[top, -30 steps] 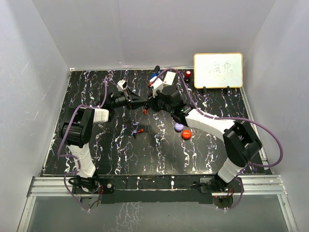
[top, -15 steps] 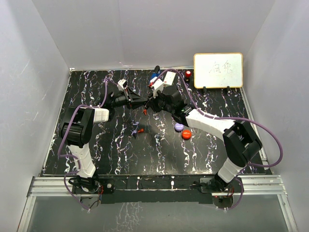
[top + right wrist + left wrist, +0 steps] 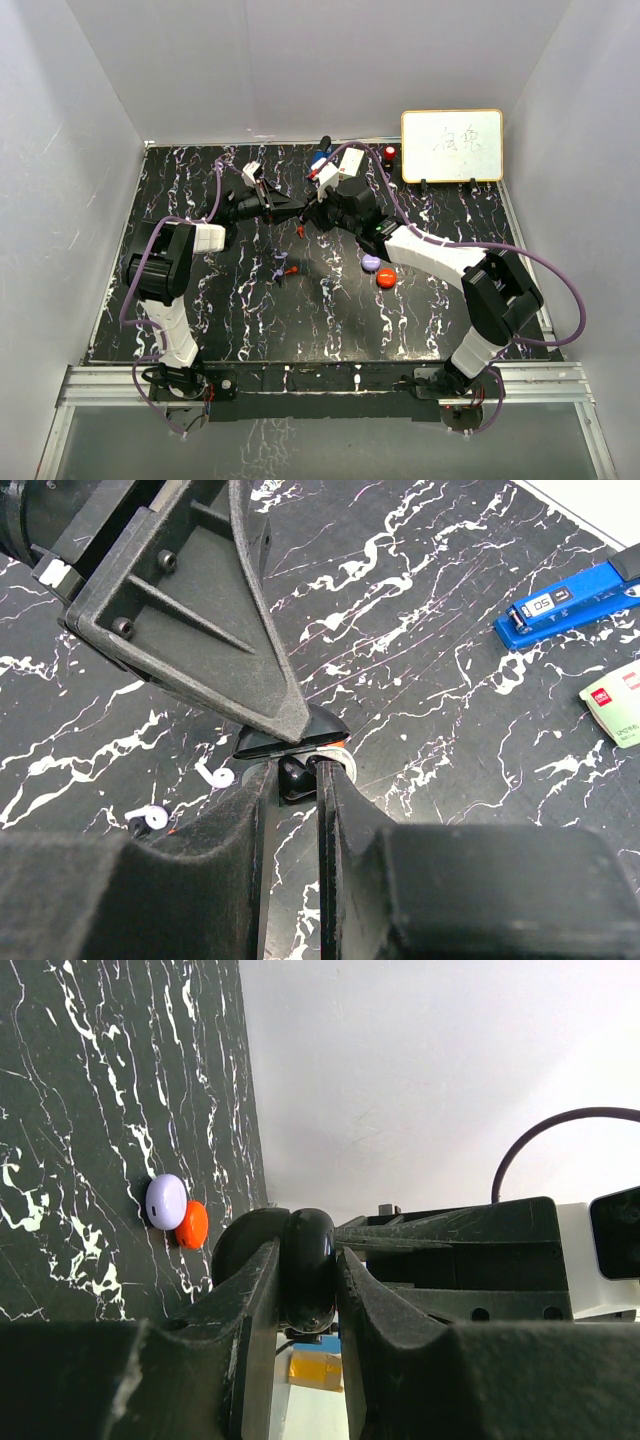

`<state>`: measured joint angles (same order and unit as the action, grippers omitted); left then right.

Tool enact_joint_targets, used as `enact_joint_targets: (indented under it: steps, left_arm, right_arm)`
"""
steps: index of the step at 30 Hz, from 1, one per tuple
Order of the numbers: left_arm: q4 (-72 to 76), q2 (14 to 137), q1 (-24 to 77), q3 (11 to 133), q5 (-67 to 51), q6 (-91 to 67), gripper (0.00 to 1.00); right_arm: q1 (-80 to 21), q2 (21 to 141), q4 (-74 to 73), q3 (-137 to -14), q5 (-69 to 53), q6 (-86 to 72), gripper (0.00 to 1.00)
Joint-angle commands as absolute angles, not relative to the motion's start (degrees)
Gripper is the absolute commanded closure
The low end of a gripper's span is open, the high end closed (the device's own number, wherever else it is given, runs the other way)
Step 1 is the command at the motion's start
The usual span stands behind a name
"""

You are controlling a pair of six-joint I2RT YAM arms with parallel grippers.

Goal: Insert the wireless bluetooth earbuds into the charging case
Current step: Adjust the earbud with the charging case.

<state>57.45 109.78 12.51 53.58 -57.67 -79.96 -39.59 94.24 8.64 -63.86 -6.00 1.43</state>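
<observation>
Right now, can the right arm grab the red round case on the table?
Probably not yet. The right gripper is shut on a small dark piece, so its jaws are busy; the red case itself lies uncovered.

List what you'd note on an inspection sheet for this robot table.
Surface: black marbled table.
Job's things: black case in left claw; purple case and red case side by side; loose earbuds on the table.
Clutter: blue gadget, whiteboard.
Claws: left claw shut on black case; right claw shut on small dark piece at that case.
Cables: purple cables along both arms.
Surroundings: plain white walls.
</observation>
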Motion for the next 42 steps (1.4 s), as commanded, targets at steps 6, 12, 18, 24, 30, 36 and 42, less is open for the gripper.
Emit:
enact_joint_targets:
  steps: [6, 12, 18, 24, 30, 36, 42]
  left_arm:
    - [66.78, 106.00, 12.67, 53.11, -59.98, -81.84, 1.00]
    - [72.62, 106.46, 12.75, 52.45, -60.43, -85.08, 1.00]
    - [79.93, 108.47, 12.69, 52.30, -60.29, -90.35, 1.00]
    - [82.43, 109.49, 12.76, 52.22, -60.05, -92.70, 1.00]
    - [74.18, 107.85, 12.70, 51.38, -59.32, -87.85, 1.00]
    - [65.86, 106.83, 12.75, 50.76, -57.98, -84.51, 1.00]
    - [63.73, 106.68, 12.75, 50.45, -57.57, -84.00, 1.00]
  right_arm:
    - [-39.55, 92.25, 11.03, -63.21, -5.95, 0.78, 0.91]
    - [-39.48, 92.55, 10.70, -62.87, -6.33, 0.64, 0.91]
    - [-39.51, 91.89, 11.16, -61.91, -5.58, 0.35, 0.91]
    - [-39.51, 92.37, 11.15, -62.19, -4.84, 0.44, 0.79]
    - [-39.41, 92.63, 11.31, -63.34, -4.75, -0.13, 0.51]
    - [-38.96, 91.12, 11.55, -64.29, -3.31, -1.37, 0.42]
    - [-37.26, 88.73, 11.07, -64.45, -3.38, -5.32, 0.37]
